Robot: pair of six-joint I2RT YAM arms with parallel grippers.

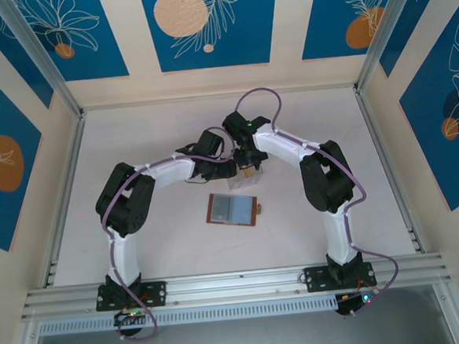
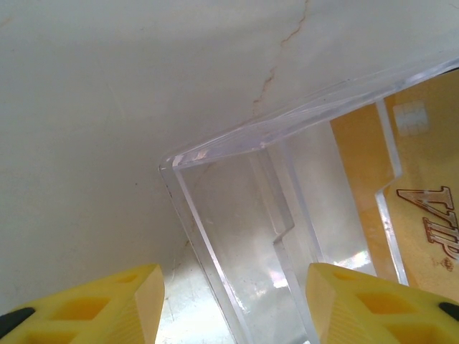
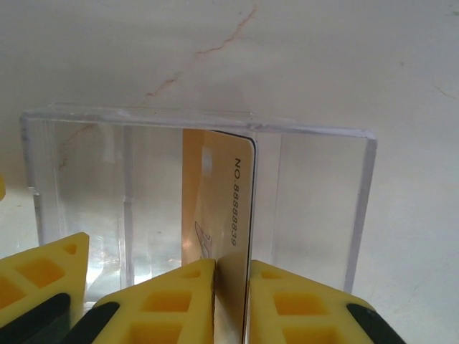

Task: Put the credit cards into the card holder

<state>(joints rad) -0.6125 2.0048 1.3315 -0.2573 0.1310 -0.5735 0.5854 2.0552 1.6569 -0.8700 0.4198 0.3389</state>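
Well, on the white table your brown wallet lay flat near the middle, unfolded, its grey inside facing up. Just behind it stood the clear box. Your left gripper held nothing, its yellow fingers spread wide by one corner of the box. Your right gripper had a gold card loosely between its fingers. The card stood on its edge inside the box, apart from the wallet.
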